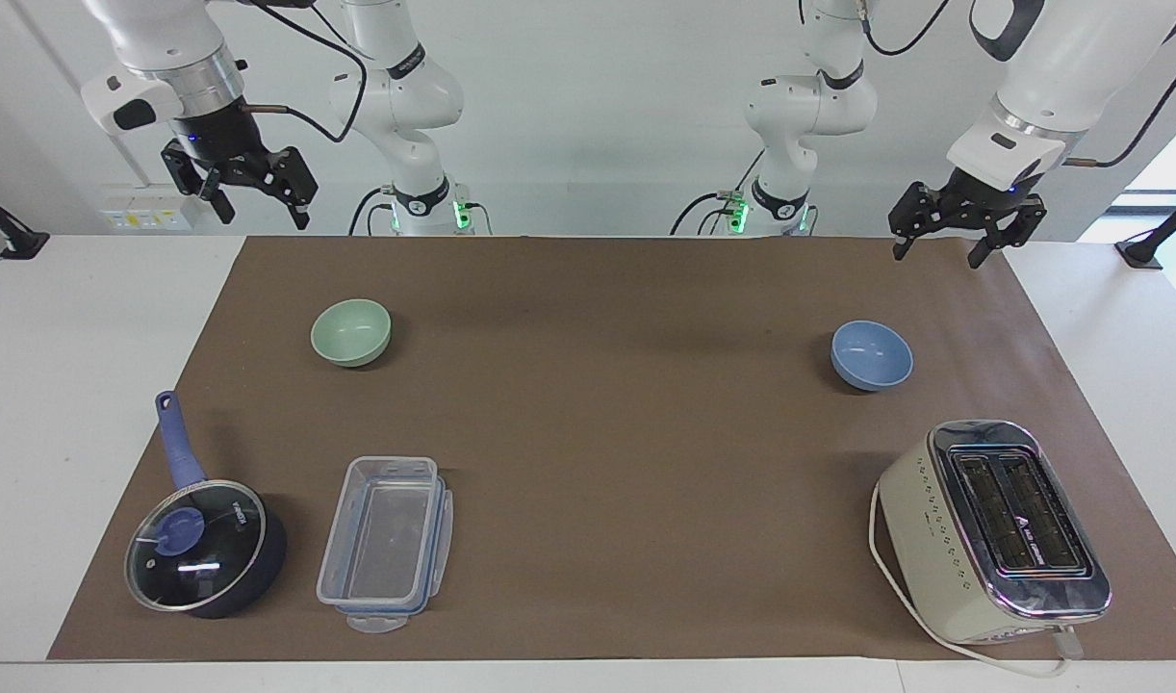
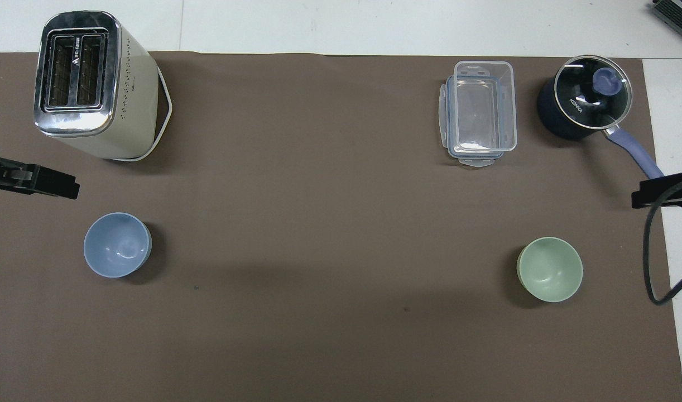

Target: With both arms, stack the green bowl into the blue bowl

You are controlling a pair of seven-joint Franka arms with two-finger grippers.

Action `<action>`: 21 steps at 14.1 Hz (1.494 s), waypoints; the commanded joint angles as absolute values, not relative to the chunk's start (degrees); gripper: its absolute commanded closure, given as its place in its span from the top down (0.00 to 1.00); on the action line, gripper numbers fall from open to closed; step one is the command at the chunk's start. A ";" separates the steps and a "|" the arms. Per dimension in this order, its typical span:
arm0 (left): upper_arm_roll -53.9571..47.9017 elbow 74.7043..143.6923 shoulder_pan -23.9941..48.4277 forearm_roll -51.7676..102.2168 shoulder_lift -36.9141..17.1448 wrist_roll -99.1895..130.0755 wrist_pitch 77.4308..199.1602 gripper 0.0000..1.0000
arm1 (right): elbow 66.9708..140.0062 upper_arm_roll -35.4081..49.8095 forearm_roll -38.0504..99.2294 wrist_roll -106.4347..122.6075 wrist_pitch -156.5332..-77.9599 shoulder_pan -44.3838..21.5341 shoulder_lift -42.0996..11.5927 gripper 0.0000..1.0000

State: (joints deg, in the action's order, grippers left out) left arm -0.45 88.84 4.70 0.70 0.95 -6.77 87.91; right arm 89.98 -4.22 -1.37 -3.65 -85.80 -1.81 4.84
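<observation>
You have both bowls empty, green bowl (image 1: pixel 351 332) and blue bowl (image 1: pixel 871 354) well apart; toaster (image 1: pixel 994 530), saucepan (image 1: pixel 203 541), empty tub (image 1: pixel 386 543) farther out; left end effector (image 1: pixel 944 248) and right end effector (image 1: pixel 259 204) spread wide.

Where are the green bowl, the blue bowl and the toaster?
green bowl (image 1: pixel 350 330), facing view, inner hollow.
blue bowl (image 1: pixel 871 352), facing view, inner hollow.
toaster (image 2: pixel 134 106), overhead view, cream side wall.

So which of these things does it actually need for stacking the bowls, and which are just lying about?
Needed:
green bowl
blue bowl
left gripper, raised, open, empty
right gripper, raised, open, empty

Just lying about:
toaster
saucepan
plastic box
</observation>
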 commanded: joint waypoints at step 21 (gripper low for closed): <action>-0.70 88.24 5.01 1.23 1.23 -6.24 87.01 1.00 | 91.85 -3.96 -2.11 -3.08 -87.80 -1.14 6.24 1.00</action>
State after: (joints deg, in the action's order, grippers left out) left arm -0.71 88.84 4.84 0.72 0.95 -6.67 87.89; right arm 90.04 -4.29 -1.37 -3.65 -86.42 -1.79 4.84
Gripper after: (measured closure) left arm 0.000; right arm 0.000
